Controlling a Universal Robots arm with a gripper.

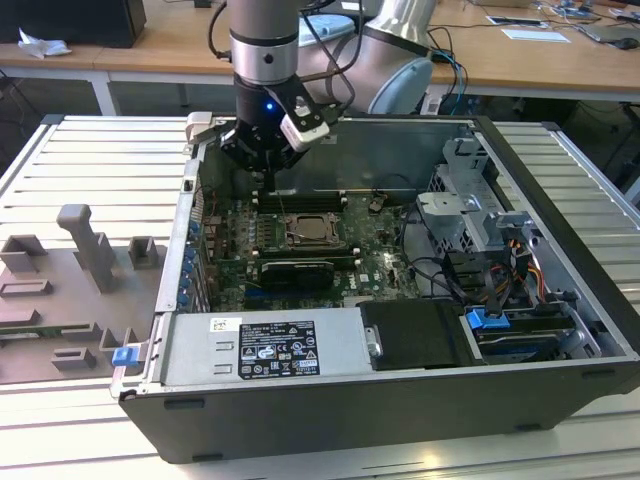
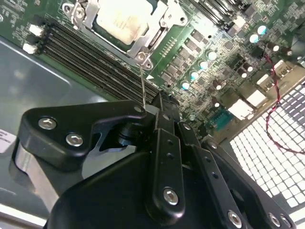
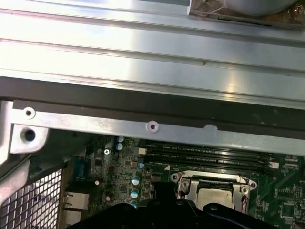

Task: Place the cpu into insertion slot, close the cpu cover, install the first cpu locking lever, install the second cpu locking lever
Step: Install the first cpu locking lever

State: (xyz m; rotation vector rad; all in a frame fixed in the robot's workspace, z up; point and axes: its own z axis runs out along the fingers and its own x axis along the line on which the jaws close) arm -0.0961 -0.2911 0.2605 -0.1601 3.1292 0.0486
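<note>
The cpu (image 2: 119, 21) sits in the slot (image 2: 80, 12), and the cover (image 2: 151, 37) looks shut over it, so those two steps seem done. The gripper (image 2: 155, 107) hangs just beside the socket, its fingers pinched on a thin wire lever (image 2: 143, 86) that stands upright, not yet latched. The other lever's state cannot be told. Memory slots (image 2: 90, 59) run close alongside, and the case wall (image 3: 152, 126) is near.
</note>
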